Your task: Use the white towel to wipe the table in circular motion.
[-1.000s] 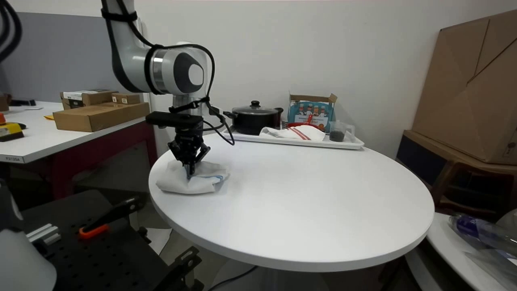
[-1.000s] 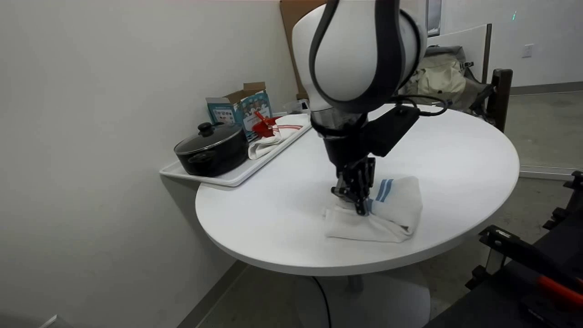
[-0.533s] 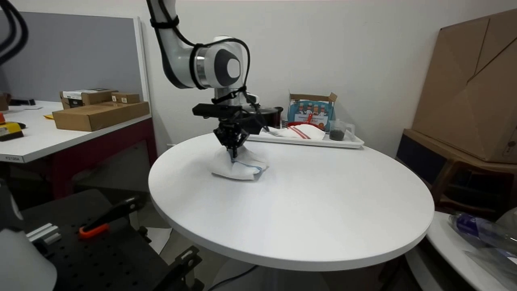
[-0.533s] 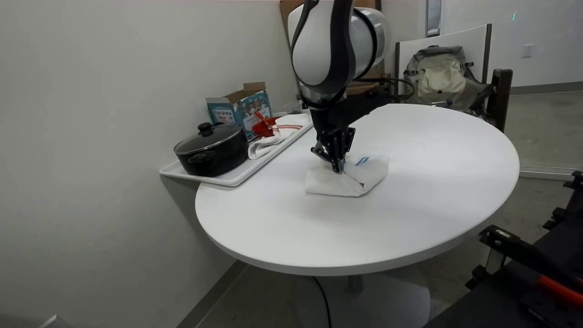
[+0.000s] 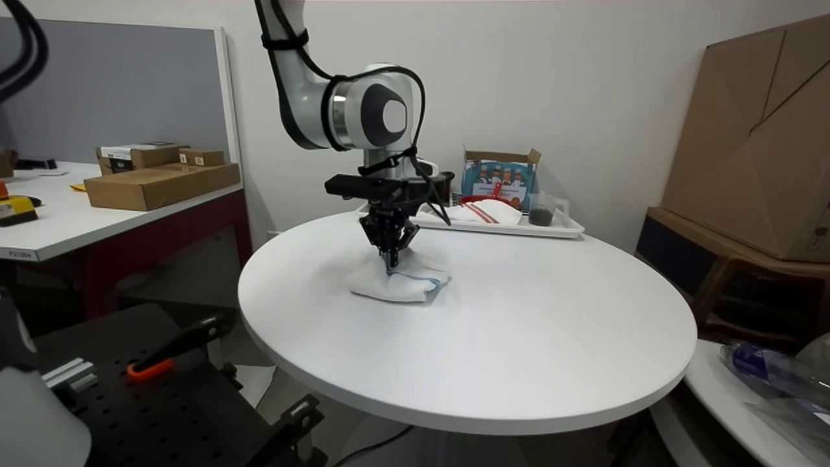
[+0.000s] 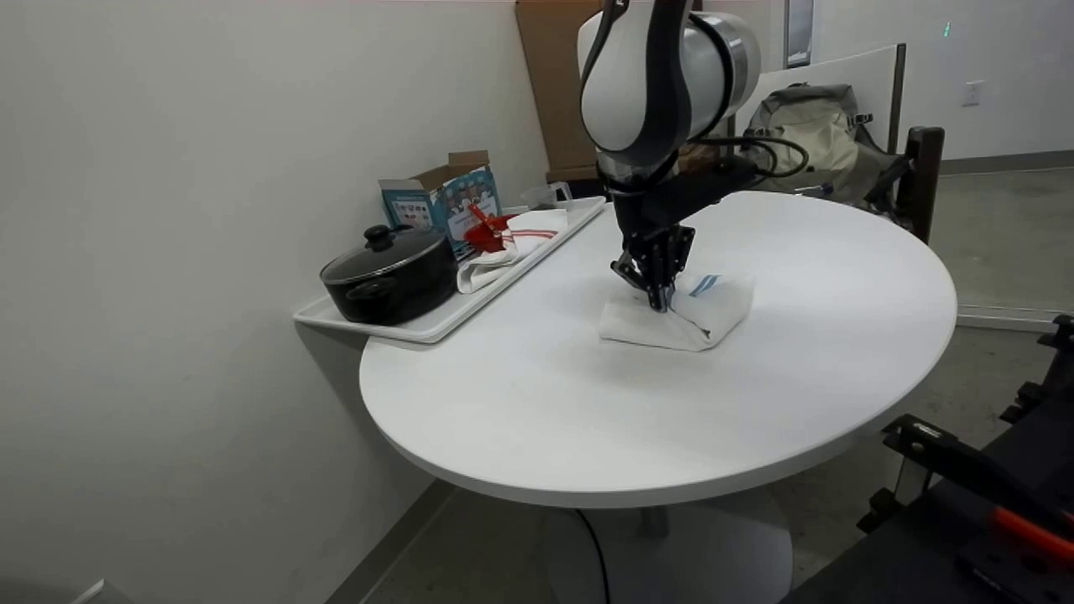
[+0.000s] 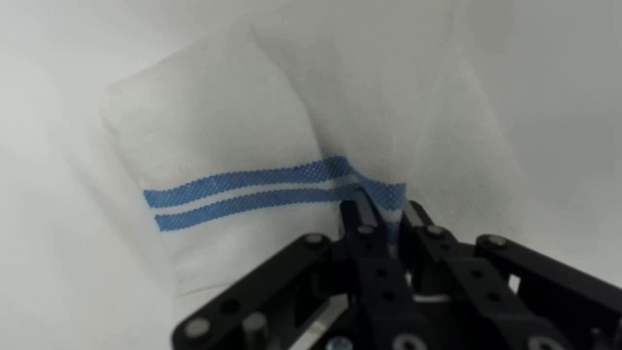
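Note:
The white towel with blue stripes lies bunched and folded on the round white table (image 5: 532, 350), toward the tray side. It shows in both exterior views (image 5: 392, 288) (image 6: 684, 327) and fills much of the wrist view (image 7: 209, 136). My gripper points down over the towel in both exterior views (image 5: 390, 263) (image 6: 660, 302). In the wrist view, its fingers (image 7: 381, 214) are shut on a pinched fold of the towel at the blue stripes. The towel spreads out around the fingertips and rests on the tabletop. The part between the fingers is mostly hidden.
A white tray (image 6: 436, 329) at the table's wall-side edge holds a black lidded pot (image 6: 390, 281), a blue box (image 5: 496, 181), a red-striped cloth (image 5: 486, 212), a red utensil and a clear cup (image 5: 542, 209). A large cardboard box (image 5: 758, 149) stands beyond the table.
My gripper slid the towel from near the table's edge toward the tray side, then curved slightly back toward the middle. The towel stayed pinched throughout.

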